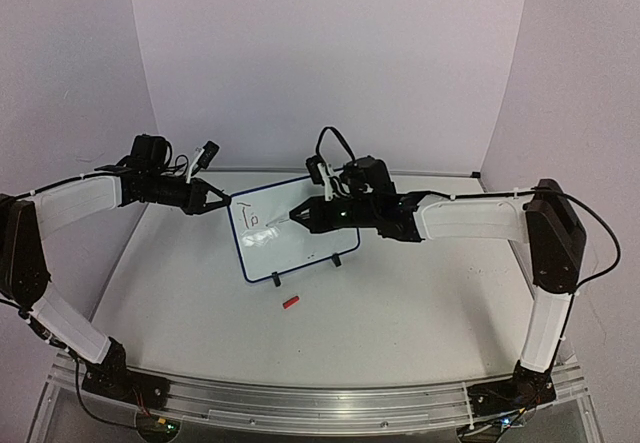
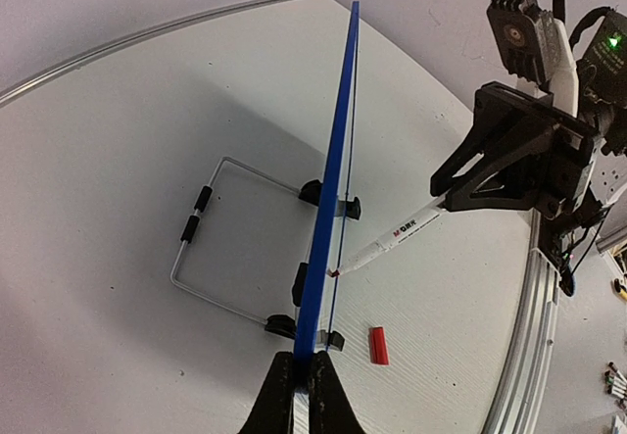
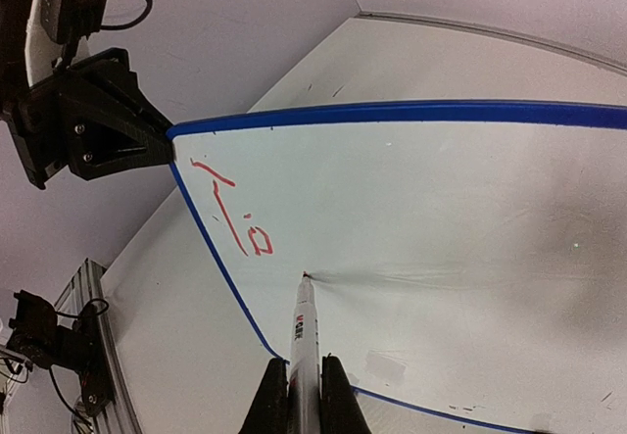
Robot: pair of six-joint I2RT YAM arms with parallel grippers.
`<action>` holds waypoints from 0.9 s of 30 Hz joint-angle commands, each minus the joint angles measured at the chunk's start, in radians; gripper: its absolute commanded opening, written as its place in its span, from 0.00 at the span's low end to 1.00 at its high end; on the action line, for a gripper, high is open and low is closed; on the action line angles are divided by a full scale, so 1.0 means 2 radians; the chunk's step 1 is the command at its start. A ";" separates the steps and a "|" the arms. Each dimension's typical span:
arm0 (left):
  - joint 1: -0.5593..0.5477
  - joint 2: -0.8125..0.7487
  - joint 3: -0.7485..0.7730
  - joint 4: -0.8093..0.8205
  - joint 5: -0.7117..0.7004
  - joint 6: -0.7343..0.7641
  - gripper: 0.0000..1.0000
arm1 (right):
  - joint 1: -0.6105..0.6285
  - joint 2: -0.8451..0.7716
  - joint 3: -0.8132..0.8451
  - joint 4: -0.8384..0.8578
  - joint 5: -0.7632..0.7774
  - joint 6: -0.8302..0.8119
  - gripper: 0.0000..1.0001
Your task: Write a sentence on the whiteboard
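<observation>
A pale lilac backdrop closes in a white table (image 1: pixel 420 303), with a ribbed metal rail along its near edge where the two arms are bolted. Near the middle of the table, a little to the left, stands the whiteboard (image 1: pixel 300 248): a small white rectangle with rounded corners and a thin blue frame, propped up on small black feet. From the left wrist view it shows edge-on, with a bent wire stand (image 2: pixel 203 199) lying on the table behind it. The sentence (image 3: pixel 235 214) is only a scrawly "T" and a boxy "o" in thin red ink, set near the board's upper left corner; the rest of the face is bare, save for a few faint smudges. The left gripper (image 2: pixel 304 385) has its fingers pressed together on the board's blue edge at that same corner. The right gripper (image 3: pixel 305 385) reaches in from the other side, its fingers clamped on a white marker (image 2: pixel 392 238) with red lettering on its barrel. The marker's red tip touches the board face just below and to the right of the "o". A small red cap (image 1: pixel 291 303) lies on the table just in front of the board, apart from both grippers.
</observation>
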State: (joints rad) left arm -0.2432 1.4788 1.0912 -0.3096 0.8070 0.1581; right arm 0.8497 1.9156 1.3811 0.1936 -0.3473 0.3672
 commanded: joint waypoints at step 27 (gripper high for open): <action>-0.005 -0.020 0.007 -0.002 -0.002 0.008 0.00 | 0.004 -0.003 0.018 0.043 0.018 0.000 0.00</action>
State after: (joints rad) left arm -0.2462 1.4765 1.0912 -0.3141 0.7910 0.1596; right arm 0.8555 1.9144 1.3785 0.2485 -0.3058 0.3832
